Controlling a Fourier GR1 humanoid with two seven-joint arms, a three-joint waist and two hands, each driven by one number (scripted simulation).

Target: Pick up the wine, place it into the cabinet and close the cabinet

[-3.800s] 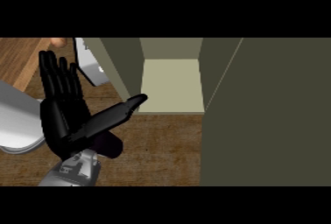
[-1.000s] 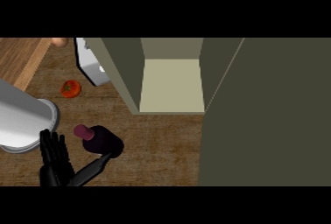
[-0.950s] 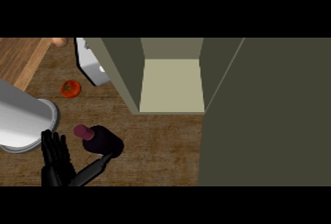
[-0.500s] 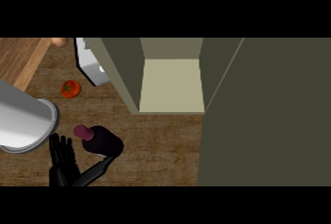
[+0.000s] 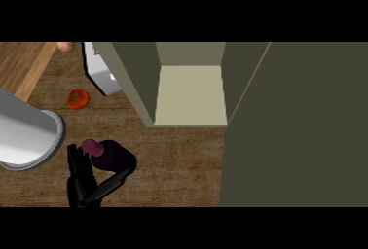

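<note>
Light is even and rather dim, with no clear source. The brightest patch is the pale side of the pot at the left; the door [image 5: 298,126] is a flat, dull olive without glare. The wooden bench [image 5: 179,160] looks muted, its grain still readable. The grey pot [image 5: 25,136] shows a soft sheen. The black hand [image 5: 86,177] and the dark bottle [image 5: 111,155] merge, so their edges are perhaps hard to separate. Cast shadows are faint.
</note>
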